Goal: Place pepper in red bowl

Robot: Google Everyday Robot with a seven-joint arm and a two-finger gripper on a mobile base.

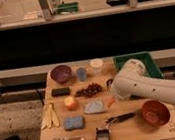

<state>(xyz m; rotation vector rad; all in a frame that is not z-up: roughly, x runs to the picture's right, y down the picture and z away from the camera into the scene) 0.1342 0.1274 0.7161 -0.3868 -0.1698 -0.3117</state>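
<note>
Pepper [110, 102] seen against the wooden worktop [142, 132], just right of a grey-blue cloth [93, 107] and above a black-handled brush [114, 122]; only a slim orange-red sliver showing, not yet in the bowl. Probably very light, firm-skinned and a little slick, thin enough to roll or skid if nudged from one side. Best taken across the thicker middle, square to its length, coming down close to the worktop; modest squeeze only, to spare the skin. Gripper raised over the worktop, largely masked by the white forearm [150, 86]; open or closed, holding anything or not: cannot tell. Forearm reaching in from the right edge, rounded end over the worktop's middle. Farther right, red bowl [155, 112] near the front corner, apart from the pepper.
</note>
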